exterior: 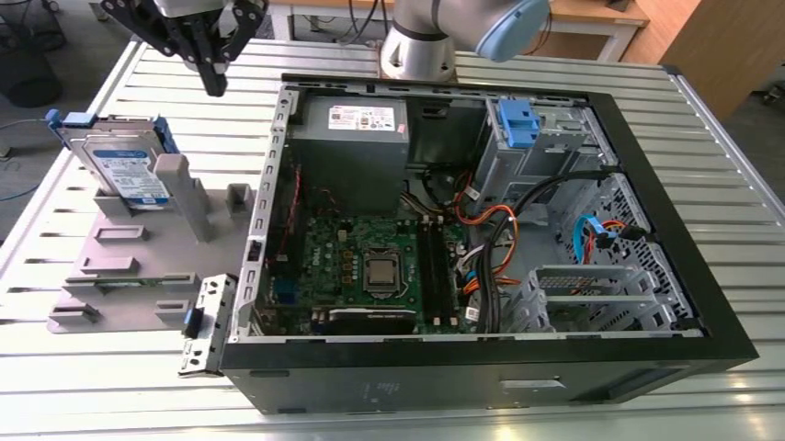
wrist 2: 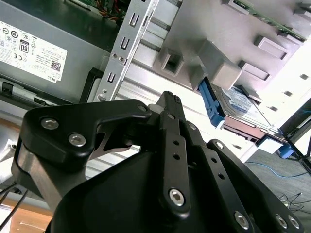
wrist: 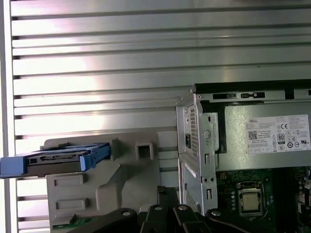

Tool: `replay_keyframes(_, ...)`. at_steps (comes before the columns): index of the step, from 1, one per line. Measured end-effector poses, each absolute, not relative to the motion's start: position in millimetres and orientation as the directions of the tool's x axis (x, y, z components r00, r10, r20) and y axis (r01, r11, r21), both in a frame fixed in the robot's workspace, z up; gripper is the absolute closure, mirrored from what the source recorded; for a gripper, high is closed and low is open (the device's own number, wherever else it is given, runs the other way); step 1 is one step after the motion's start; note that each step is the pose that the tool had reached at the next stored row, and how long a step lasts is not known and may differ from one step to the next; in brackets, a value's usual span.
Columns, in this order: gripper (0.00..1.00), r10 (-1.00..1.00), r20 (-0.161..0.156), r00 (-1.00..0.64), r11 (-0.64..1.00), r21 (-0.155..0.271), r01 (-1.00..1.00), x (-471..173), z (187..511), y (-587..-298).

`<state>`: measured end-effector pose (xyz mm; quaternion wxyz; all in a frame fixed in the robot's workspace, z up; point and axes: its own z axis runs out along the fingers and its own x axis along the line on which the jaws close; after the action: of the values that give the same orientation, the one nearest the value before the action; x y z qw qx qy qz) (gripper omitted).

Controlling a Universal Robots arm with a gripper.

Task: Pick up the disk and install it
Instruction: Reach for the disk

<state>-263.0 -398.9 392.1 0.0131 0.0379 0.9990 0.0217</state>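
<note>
The disk [exterior: 123, 170], silver with a white-and-blue label and a blue rail frame, stands on edge in a grey holder [exterior: 135, 266] at the exterior view's left, beside the open computer case [exterior: 491, 367]. My gripper [exterior: 217, 87] hangs above the table behind the disk, between it and the case's wall, with its black fingers shut and nothing held. In the second wrist view the fingertips [wrist 2: 170, 99] point toward the disk [wrist 2: 238, 109] and holder [wrist 2: 218, 53]. In the first wrist view the disk [wrist: 58, 162] appears edge-on beyond the gripper [wrist: 166, 190].
Inside the case are a grey power-supply box [exterior: 356, 129], a motherboard [exterior: 368, 266], cable bundles [exterior: 491, 239] and a grey drive cage with a blue clip [exterior: 528, 138]. The arm's base [exterior: 424, 46] stands behind the case on the slatted metal table [exterior: 736, 184].
</note>
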Motion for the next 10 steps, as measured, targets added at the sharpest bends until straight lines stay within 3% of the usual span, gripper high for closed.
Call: replay_keyframes(10, 0.89, 0.076, -0.025, -0.997, 0.996, 0.044, 0.075, -278, 392, -399)
